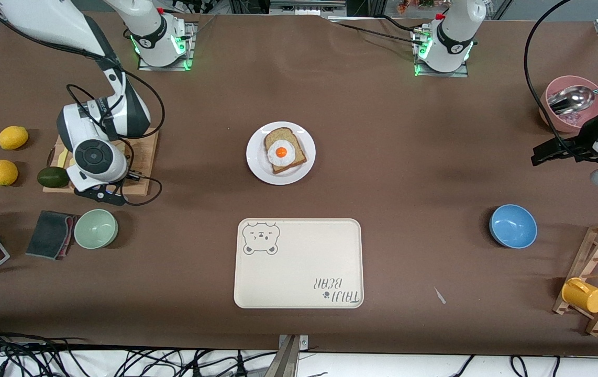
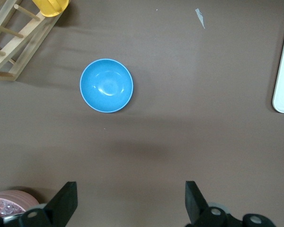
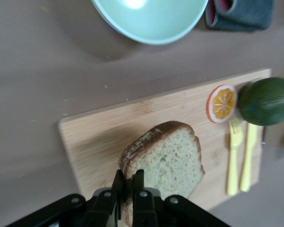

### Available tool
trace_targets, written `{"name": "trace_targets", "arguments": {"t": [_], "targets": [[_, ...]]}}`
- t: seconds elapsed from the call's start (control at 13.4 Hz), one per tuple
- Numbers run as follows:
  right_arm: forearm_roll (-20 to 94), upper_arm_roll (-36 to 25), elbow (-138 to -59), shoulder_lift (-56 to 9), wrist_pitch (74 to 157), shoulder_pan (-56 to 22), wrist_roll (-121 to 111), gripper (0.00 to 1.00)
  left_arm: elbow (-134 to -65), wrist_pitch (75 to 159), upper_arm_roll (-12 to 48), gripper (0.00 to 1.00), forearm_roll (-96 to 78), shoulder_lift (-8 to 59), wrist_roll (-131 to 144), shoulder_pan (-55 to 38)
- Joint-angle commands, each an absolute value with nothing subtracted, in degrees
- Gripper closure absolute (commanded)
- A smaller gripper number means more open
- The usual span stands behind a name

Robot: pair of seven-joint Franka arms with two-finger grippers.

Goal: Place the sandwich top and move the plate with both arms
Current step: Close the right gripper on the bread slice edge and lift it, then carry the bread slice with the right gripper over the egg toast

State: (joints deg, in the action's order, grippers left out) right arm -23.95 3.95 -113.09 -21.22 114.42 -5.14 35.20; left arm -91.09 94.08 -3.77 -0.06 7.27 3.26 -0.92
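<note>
Sandwich top half-hidden by right gripper

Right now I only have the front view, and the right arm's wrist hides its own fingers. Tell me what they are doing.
Observer: The right gripper is shut on the edge of the sandwich top, over the wooden cutting board.
Operator: Report what else lies on that board.
Observer: An orange slice and a yellow fork and knife, beside the avocado.
Operator: Give me the left arm's state.
Observer: The left gripper waits open over bare table, near the blue bowl.
</note>
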Motion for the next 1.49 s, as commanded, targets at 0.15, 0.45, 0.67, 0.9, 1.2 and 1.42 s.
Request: {"name": "trace_targets", "arguments": {"t": [0.15,0.45,0.67,0.9,1.2,1.42], "targets": [[-14.45,4.75,-97.77,-23.81,97.94,-11.06,36.99,1.00,-90.09,93.08,-4.13,0.00,-1.23,7.56,3.78,-1.41],[-1.36,4.75,-92.64,-24.70,91.76,-17.38,50.14,1.00,-90.18,93.08,-4.13,0.00,-1.23,7.56,3.78,-1.41],[5.71,4.75,-92.03,-26.18,92.72,-24.93,62.81,1.00,-90.26,93.08,-4.04,0.00,-1.14,7.56,3.78,-1.41],[5.98,4.83,-84.66,-31.88,92.90,-30.21,69.68,1.00,-90.35,92.99,-4.04,0.00,-1.14,7.56,3.78,-1.41],[5.98,4.83,-78.67,-39.10,96.39,-36.03,77.68,1.00,-90.44,92.90,-4.04,0.00,-1.14,7.47,3.78,-1.49],[5.98,4.92,-78.57,-41.13,105.53,-38.14,80.32,1.00,-90.44,92.90,-4.04,0.00,-1.14,7.47,3.78,-1.49]]}}
